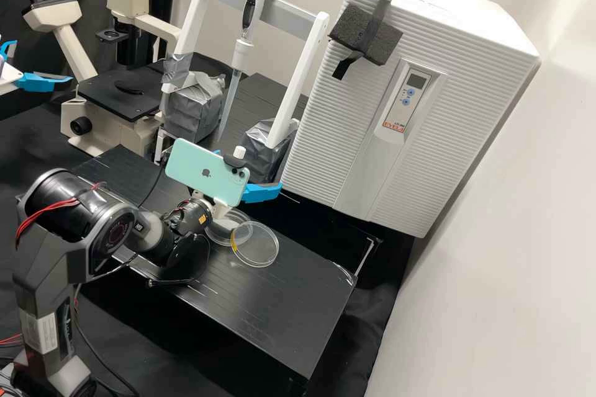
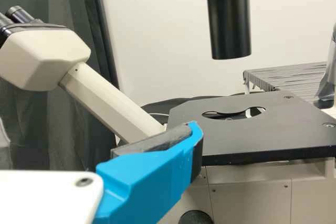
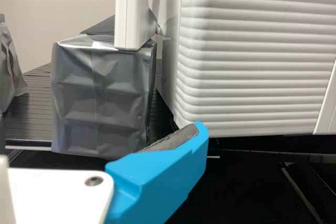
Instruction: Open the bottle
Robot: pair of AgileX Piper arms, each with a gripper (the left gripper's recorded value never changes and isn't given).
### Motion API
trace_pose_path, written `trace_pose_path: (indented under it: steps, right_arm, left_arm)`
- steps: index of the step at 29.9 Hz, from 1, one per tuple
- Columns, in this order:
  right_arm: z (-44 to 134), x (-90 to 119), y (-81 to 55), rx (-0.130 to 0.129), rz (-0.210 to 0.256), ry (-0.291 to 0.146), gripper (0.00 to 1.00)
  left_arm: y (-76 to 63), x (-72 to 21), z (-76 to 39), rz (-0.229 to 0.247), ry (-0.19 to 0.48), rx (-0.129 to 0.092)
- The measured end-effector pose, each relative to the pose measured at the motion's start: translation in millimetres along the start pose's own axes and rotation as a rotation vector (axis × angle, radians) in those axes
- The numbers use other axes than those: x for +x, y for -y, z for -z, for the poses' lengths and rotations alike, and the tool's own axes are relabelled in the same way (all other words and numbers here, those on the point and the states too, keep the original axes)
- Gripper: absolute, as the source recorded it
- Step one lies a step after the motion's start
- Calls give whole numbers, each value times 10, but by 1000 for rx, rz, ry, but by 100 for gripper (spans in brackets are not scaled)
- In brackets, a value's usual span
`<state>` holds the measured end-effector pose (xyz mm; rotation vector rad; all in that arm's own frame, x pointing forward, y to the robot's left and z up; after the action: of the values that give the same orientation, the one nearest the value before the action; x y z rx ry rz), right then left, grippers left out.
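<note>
No bottle is plainly recognisable. A small white knob with a dark pad grips the top edge of the mint green phone (image 1: 208,178) on my right wrist; it is part of the phone's clamp, not a bottle. My right gripper (image 1: 245,173) hangs open over the black bench, facing a tape-wrapped grey block (image 3: 102,103) and the white ribbed machine (image 3: 252,51). One of its blue fingers (image 3: 163,177) shows with nothing against it. My left gripper (image 1: 38,62) is open at the far left beside the microscope, and its blue finger (image 2: 152,171) points at the black stage (image 2: 252,124).
Two clear petri dishes (image 1: 254,252) lie on the black bench platform (image 1: 273,310) just below the right gripper. A pipette (image 1: 239,68) hangs in a white frame behind. The white machine (image 1: 410,93) blocks the right side. The microscope (image 1: 105,99) stands at the back left.
</note>
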<state>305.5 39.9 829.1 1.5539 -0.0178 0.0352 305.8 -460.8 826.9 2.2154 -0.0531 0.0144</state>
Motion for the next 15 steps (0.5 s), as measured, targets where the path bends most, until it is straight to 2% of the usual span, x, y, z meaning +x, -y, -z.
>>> trace_pose_path:
  steps: [11,13,15]
  right_arm:
    - [0,0,0,0,0,0,100]
    - [0,0,0,0,0,0,100]
    - [0,0,0,0,0,0,100]
  left_arm:
    - [3,0,-19,2,11,0]
    - [6,-1,-41,3,18,-26]
    - [8,-5,-107,6,49,-42]
